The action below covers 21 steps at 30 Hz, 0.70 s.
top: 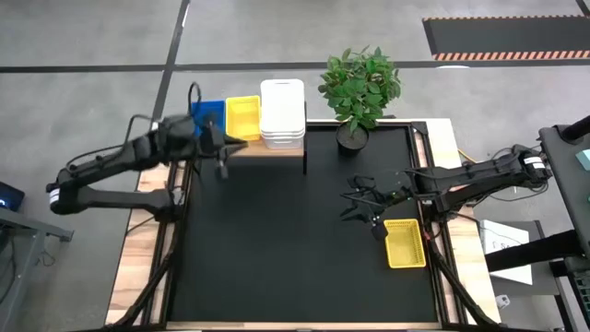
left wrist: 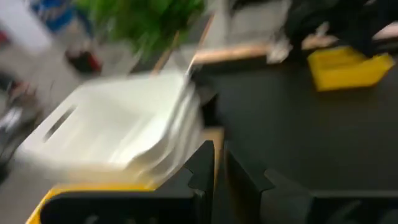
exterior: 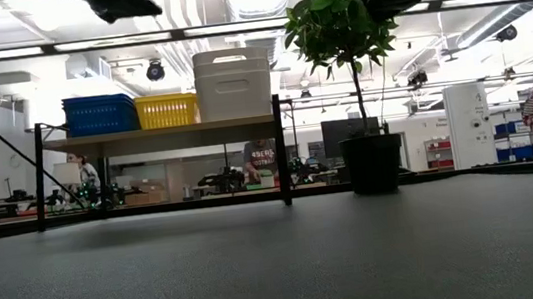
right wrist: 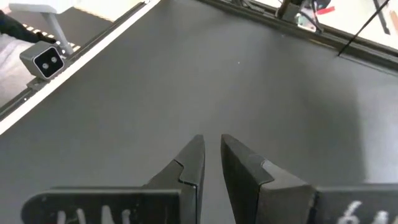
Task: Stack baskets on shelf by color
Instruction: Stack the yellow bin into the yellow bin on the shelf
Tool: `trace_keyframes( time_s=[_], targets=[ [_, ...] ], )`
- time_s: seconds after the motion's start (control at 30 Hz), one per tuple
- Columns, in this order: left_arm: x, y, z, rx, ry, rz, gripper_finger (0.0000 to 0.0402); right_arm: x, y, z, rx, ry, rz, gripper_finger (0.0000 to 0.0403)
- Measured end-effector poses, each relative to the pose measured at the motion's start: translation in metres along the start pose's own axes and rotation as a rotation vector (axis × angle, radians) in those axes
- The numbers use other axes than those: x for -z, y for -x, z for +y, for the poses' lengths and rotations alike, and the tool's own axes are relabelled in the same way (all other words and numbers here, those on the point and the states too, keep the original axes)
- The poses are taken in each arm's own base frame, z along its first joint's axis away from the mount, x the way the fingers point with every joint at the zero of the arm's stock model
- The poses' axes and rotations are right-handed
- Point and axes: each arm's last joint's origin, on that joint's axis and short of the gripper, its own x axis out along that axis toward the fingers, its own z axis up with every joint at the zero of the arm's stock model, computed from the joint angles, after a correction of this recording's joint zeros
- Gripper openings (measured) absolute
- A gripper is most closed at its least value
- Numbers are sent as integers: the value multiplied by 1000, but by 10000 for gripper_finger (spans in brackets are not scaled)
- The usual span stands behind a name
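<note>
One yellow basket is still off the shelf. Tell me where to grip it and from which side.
Grip the yellow basket by one thin side wall, coming straight down from above. It sits upright and open-topped on the black table, so a finger could likely slip inside the rim. The right gripper, hovering beside it with fingers nearly closed, is probably best placed.

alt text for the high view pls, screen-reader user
Blue, yellow and white baskets sit side by side on the shelf, left pincer beside them. Another yellow basket lies on the black table near the right pincer.
</note>
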Motion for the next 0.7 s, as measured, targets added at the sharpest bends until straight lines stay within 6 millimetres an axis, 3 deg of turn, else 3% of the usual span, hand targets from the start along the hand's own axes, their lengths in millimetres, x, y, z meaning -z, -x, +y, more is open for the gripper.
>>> trace_keyframes(
  time_s=[0.27,0.5,0.7],
  targets=[
    [20,-22,-45,114,-39,-304,21,5,-2,1,-4,-29,16,44],
    [35,-40,-67,177,-49,-350,21,10,-3,2,-7,-57,29,44],
    [37,-53,-83,229,-60,-348,21,10,-4,2,0,-139,27,44]
  ],
)
